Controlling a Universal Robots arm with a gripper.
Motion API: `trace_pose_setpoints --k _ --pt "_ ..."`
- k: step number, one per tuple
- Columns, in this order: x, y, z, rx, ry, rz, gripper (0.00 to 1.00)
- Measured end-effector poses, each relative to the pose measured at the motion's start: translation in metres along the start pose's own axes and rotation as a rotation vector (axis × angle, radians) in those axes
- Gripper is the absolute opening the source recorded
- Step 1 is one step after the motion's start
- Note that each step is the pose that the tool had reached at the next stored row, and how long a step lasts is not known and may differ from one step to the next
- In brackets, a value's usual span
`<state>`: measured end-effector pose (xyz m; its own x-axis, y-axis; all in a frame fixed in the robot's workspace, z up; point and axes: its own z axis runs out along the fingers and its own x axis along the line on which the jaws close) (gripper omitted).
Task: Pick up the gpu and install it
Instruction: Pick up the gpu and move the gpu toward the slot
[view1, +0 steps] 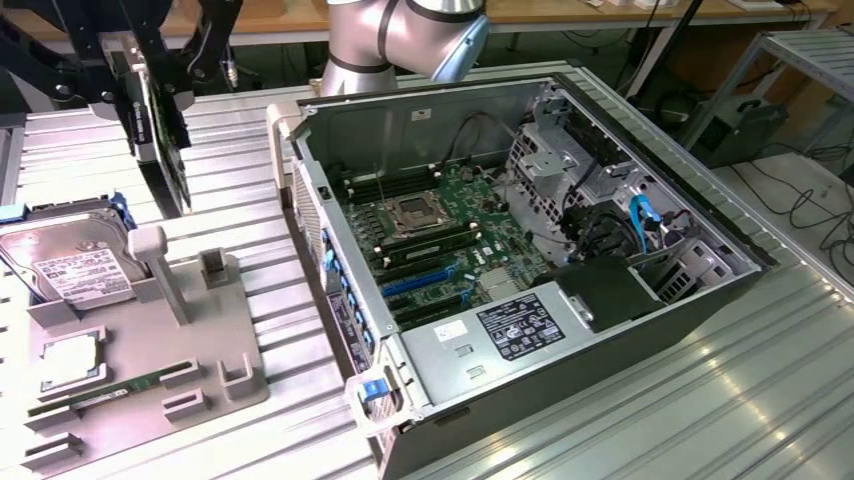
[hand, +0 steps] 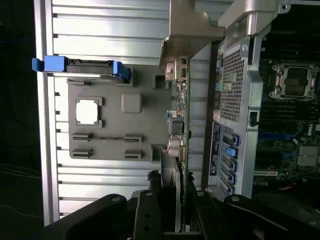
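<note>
Jaws of the black two-finger gripper (view1: 158, 70) (hand: 174, 200) are seen clamped on the gpu (view1: 167, 170) (hand: 178, 120), a flat green circuit card with a black cooler and a silver metal bracket at its far end; the card is held edge-on and clear of every surface, above the ribbed aluminium table (view1: 641, 400) (hand: 100, 30); it is placed high by the right edge of the flat grey plastic parts tray (view1: 200, 350) (hand: 112, 125), to the exterior view's left of the open dark-sided computer case (view1: 441, 390) (hand: 240, 100) and apart from it; on the tray a square silver processor (view1: 74, 355) (hand: 89, 111), a narrow green memory stick (view1: 100, 395) and a silver labelled hard drive with blue rails (view1: 67, 265) (hand: 82, 67) are laid; inside the case a green motherboard (view1: 441, 235) (hand: 292, 115) is exposed.
</note>
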<state>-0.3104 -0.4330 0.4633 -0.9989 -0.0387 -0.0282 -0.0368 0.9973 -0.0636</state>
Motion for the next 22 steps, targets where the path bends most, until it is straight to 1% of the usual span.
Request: trace_pose_setpoints --k 1,6,8,9,11,22 --pt "-0.001 -0.0004 -0.0057 0.0004 0.0 0.0 0.28" --pt "-0.002 -0.0004 -0.0057 0.0004 0.0 0.0 0.28" --pt "-0.011 -0.0008 -0.0053 0.0003 0.0 0.0 0.28" --pt "-0.013 -0.0008 -0.0052 0.0003 -0.0001 0.0 0.28" --pt "-0.019 -0.0011 -0.005 0.0003 -0.0001 0.0 0.28" --pt "-0.031 -0.0015 -0.0047 0.0002 -0.0002 -0.002 0.28"
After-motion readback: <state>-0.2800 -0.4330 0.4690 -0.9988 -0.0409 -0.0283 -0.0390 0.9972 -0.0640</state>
